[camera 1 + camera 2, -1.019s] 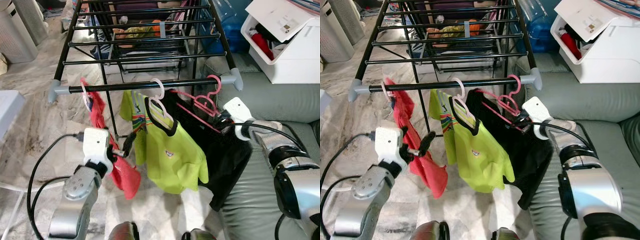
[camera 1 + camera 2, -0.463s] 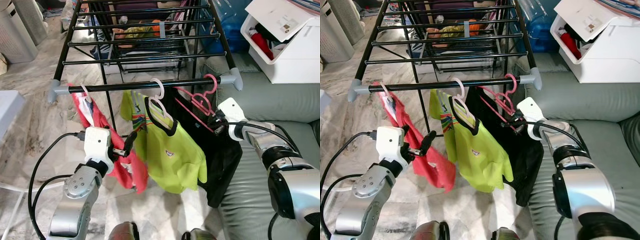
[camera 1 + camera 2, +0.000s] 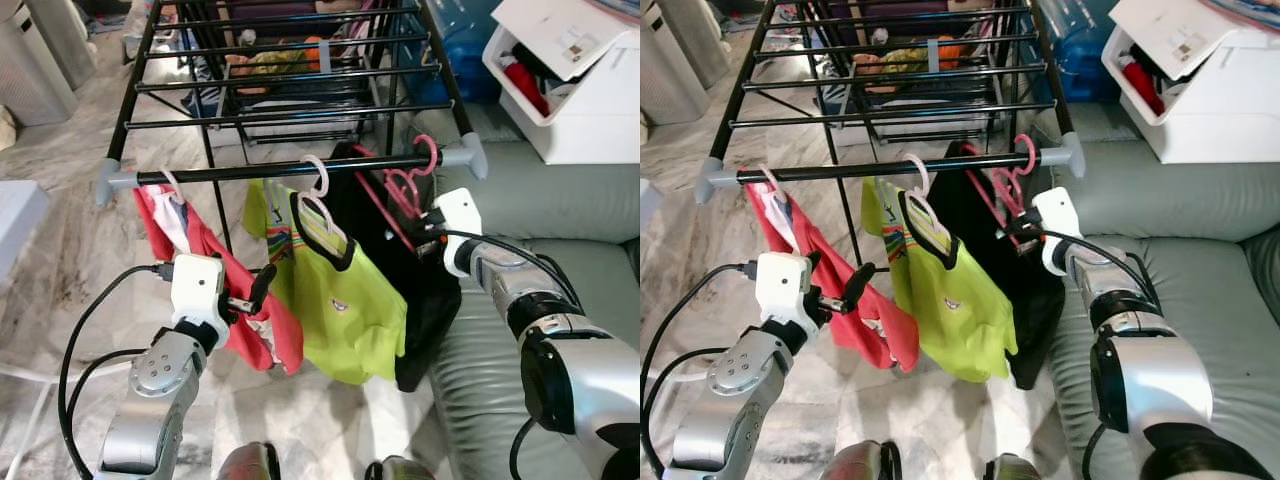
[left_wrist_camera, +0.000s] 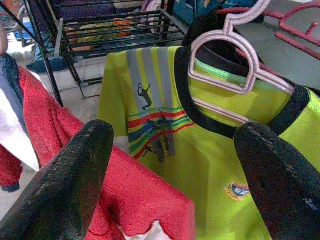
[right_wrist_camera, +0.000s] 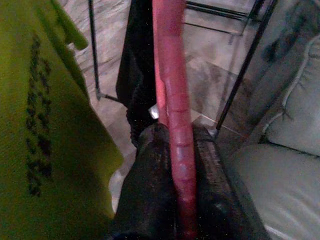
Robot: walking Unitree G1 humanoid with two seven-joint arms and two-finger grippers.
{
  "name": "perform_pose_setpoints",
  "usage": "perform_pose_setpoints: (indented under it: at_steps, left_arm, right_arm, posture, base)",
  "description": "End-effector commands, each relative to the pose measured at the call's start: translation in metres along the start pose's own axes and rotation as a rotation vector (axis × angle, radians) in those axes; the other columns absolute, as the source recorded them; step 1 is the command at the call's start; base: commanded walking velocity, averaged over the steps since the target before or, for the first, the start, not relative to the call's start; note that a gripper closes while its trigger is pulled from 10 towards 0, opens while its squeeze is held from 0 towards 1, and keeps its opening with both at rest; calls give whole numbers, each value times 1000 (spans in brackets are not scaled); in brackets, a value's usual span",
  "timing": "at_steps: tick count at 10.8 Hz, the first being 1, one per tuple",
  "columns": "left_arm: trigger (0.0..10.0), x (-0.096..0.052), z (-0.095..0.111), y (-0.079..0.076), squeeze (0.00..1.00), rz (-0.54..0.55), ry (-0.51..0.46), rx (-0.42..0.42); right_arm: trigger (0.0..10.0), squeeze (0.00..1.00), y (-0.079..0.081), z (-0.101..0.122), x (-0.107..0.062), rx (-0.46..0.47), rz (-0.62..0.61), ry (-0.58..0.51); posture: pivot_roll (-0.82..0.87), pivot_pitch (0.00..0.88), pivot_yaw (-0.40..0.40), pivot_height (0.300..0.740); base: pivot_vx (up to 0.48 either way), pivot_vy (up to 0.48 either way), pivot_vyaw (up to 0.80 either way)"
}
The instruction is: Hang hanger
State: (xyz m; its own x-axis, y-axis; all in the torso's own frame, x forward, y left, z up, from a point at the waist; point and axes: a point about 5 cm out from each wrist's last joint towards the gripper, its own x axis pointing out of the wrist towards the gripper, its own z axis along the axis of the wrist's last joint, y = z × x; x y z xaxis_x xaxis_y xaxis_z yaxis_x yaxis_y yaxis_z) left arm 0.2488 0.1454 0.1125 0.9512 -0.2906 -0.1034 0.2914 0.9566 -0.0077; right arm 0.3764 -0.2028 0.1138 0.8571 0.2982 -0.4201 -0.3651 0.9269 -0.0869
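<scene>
Pink hanger, carrying a black garment, sits with its hook over the front rail of the drying rack, near the rail's right end cap. Its lower bar runs down from the rail to the right gripper.

Right gripper: both fingers are closed tight on the hanger's bar; the right wrist view shows the bar pinched between the two black fingers.

Left gripper: fingers spread wide, empty, held below the rail in front of a red garment and just beside a yellow-green shirt on a pale hanger.

Handling judgement: the hanger appears to be thin, stiff plastic, light in itself, and smooth enough to slip or twist in the grip. The garment is soft, adds hanging weight and will swing. Hold the bar close to the neck, clear of the fabric. Confirm the hook is fully seated on the rail before releasing.
</scene>
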Motion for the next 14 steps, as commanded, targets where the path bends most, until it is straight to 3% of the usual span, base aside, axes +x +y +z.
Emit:
perform_pose_setpoints:
  at_steps: [1,2,3,4,5,6,13,14]
  left_arm:
    - [10000,-1,-3,1,0,-4,21,13]
    - [10000,-1,-3,1,0,-8,23,12]
    - [10000,-1,-3,0,0,-10,25,12]
    - [10000,-2,-3,0,0,-13,27,12]
    - [10000,-2,-3,0,0,-14,28,13]
    - [10000,-2,-3,0,0,-16,30,16]
    - [10000,0,-5,-1,0,-24,38,18]
    - [10000,1,-6,0,0,-13,40,17]
  right_arm:
    - [10000,1000,-4,16,0,19,-33,-41]
    - [10000,835,-5,15,0,21,-37,-40]
    - [10000,0,-5,15,0,23,-35,-36]
    - [10000,0,-5,13,0,23,-33,-31]
    - [7294,0,-4,13,0,36,-29,-33]
    - [0,0,-4,15,0,41,-22,-36]
    - [0,0,-6,20,-1,13,28,10]
    - [0,0,-8,29,-1,52,-21,-69]
  posture:
    - [51,112,61,740]
    - [50,113,63,740]
    - [50,113,64,740]
    - [51,114,65,740]
    - [51,114,66,740]
    - [51,114,66,740]
    - [49,104,58,740]
    - [43,96,49,740]
  base:
    - [0,0,0]
    - [0,0,0]
    - [0,0,0]
    - [0,0,0]
    - [0,0,0]
    - [0,0,0]
    - [0,0,0]
    - [0,0,0]
